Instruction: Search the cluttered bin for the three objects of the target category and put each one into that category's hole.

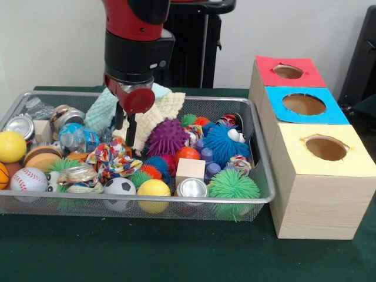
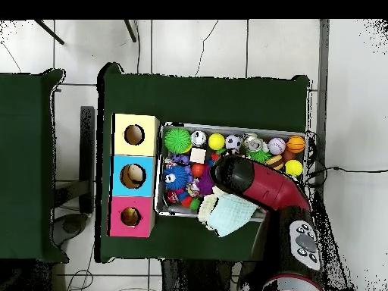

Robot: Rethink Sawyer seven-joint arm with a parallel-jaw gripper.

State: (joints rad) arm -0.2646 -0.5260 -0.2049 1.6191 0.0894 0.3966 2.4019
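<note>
Gripper (image 1: pixel 125 124) hangs low inside the silver wire-mesh bin (image 1: pixel 176 207), its two thin dark fingers (image 1: pixel 131 130) standing a little apart with nothing visibly between them, just above the multicoloured knotted rope toy (image 1: pixel 111 160). Whether the tips touch the rope cannot be told. From above, the red and black arm (image 2: pixel 254 182) covers the gripper entirely.

Just behind the gripper lie a cream knitted cloth (image 1: pixel 154 114) and a pale mint knitted cloth (image 1: pixel 101 108), both draped over the bin's far rim. Beside the gripper, toward the boxes, sits a purple spiky rubber ball (image 1: pixel 167 136), and further that way a blue furry ball with googly eyes (image 1: pixel 225 143). On the gripper's other side are a crushed clear plastic water bottle with a blue label (image 1: pixel 79 138) and a dented silver can (image 1: pixel 21 126), with a plain yellow ball (image 1: pixel 11 146) below it.

In front of the gripper, along the bin's near wall, run a white baseball with red stitching (image 1: pixel 28 179), a small black-and-white football (image 1: pixel 119 187), a second yellow ball (image 1: pixel 153 188), an upright silver can (image 1: pixel 192 188), a light wooden cube (image 1: pixel 190 168) and a green spiky ball (image 1: pixel 233 185).

Well apart from the gripper, outside the bin, stand three wooden boxes in a row, each with a round hole: a red-topped box (image 1: pixel 283 71), a blue-topped box (image 1: pixel 304 104) and a yellow-topped box (image 1: pixel 326 148).
</note>
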